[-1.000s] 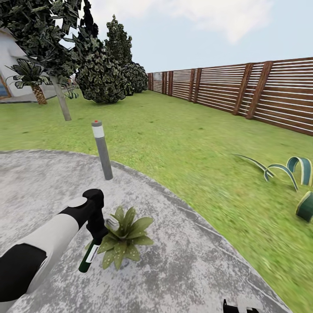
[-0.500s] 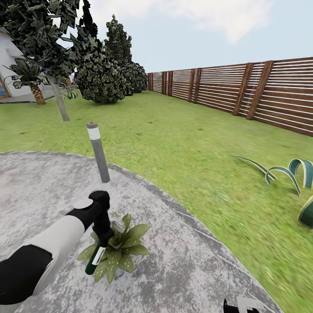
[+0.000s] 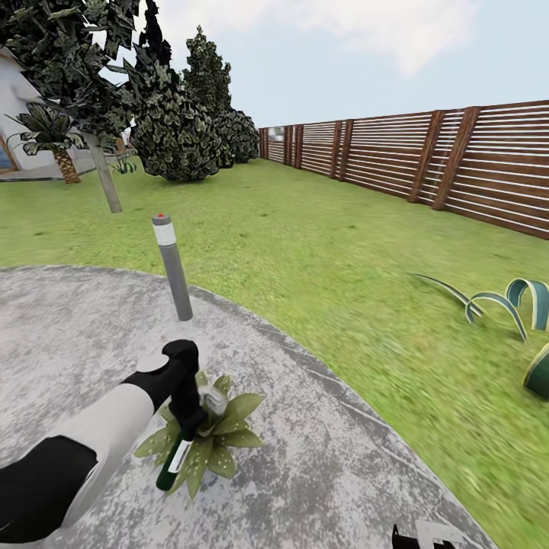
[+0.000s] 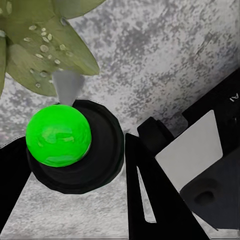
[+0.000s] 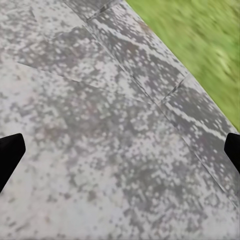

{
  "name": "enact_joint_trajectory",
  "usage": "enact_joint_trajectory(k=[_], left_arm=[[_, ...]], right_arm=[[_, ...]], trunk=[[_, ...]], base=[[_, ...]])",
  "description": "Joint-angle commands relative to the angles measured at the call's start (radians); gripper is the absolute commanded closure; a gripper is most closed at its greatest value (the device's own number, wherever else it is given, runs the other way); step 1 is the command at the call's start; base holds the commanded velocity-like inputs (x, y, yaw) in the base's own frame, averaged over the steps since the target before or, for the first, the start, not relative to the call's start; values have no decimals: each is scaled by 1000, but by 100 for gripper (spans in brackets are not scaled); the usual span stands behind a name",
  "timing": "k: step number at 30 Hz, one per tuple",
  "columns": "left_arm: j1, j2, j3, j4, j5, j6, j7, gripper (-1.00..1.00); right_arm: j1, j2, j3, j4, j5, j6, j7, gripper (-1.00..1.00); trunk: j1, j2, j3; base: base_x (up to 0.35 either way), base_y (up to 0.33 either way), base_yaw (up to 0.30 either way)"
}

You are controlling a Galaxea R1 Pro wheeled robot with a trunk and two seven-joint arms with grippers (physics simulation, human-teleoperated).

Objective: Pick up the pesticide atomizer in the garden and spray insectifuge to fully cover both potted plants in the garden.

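Overhead, left fingers (image 3: 185, 427) clamping atomizer (image 3: 174, 463) above potted plant (image 3: 221, 435); wrist-side, droplet-speckled leaves (image 4: 45, 45); right fingers (image 5: 10, 152) wide.

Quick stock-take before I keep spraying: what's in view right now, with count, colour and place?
Potted plant: one, olive-green, on the patio under the left tool.
Atomizer: one, dark green with white label, held over the plant.
Patio: grey, foreground.
Bollard light: one, grey, patio edge.
Lawn: green, beyond the patio.
Fence: brown slats, right.
Striped-leaf plant: one, dark green, far right.
Left tool: black, shut on the atomizer.
Right tool: black tips apart, over paving.
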Motion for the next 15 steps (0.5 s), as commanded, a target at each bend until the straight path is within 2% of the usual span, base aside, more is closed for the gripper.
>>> enact_joint_trajectory(k=[1, 6, 8, 13, 15], left_arm=[[2, 3, -5, 0, -7, 9, -10, 100], [27, 35, -4, 4, -15, -1, -10, 100], [31, 38, -4, 3, -14, 1, -10, 100], [31, 10, -4, -11, -11, 9, -10, 100], [27, -2, -4, -13, -10, 12, -10, 100]], right_arm=[[-1, 0, -1, 1, -2, -4, 0, -100], [-1, 0, -1, 1, -2, -4, 0, -100], [-1, 0, -1, 1, -2, -4, 0, -100], [-1, 0, -1, 1, -2, -4, 0, -100], [-1, 0, -1, 1, -2, -4, 0, -100]], trunk=[[0, 0, -1], [0, 0, -1], [0, 0, -1], [0, 0, -1], [0, 0, -1]], base=[[0, 0, 0], [0, 0, 0], [0, 0, 0], [21, 0, 0], [202, 0, 0]])
